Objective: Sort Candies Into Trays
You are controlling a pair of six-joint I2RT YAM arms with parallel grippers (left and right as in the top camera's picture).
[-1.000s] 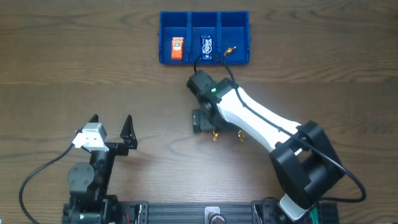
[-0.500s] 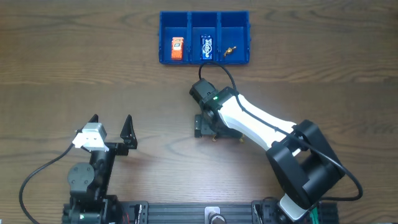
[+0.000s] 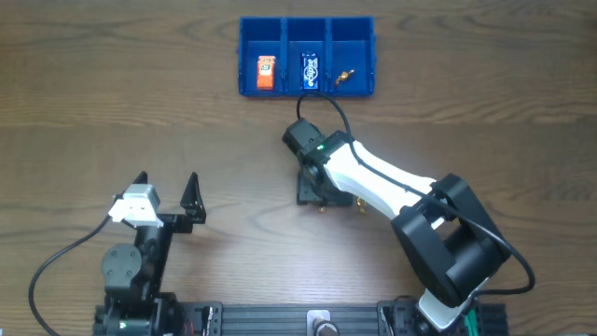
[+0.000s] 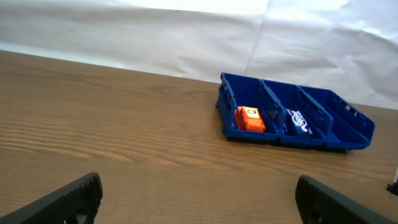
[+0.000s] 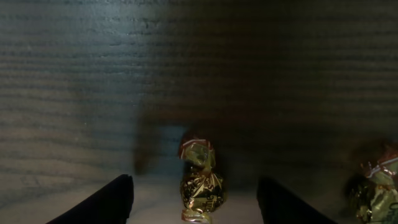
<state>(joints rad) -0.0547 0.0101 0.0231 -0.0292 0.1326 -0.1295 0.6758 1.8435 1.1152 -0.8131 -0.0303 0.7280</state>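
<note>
A blue three-bin tray [image 3: 306, 26] stands at the far side of the table, with an orange candy [image 3: 266, 72] in its left bin, a blue candy [image 3: 311, 70] in the middle and a small gold candy [image 3: 345, 76] in the right. At mid-table my right gripper [image 3: 315, 194] is down low and open. Its wrist view shows a gold-wrapped candy [image 5: 200, 180] lying on the wood between the fingers [image 5: 106, 200]. A second gold candy [image 5: 376, 186] lies just to the side [image 3: 359, 203]. My left gripper [image 3: 166, 185] is open and holds nothing near the front left.
The left wrist view looks across bare wood to the tray [image 4: 233, 106], with its orange candy [image 4: 249, 119] and blue candy [image 4: 298, 121]. White sheeting hangs behind the table. Open tabletop lies left and right of the right arm.
My right gripper has moved slightly down over the nearer gold candy. The left arm has stayed still.
</note>
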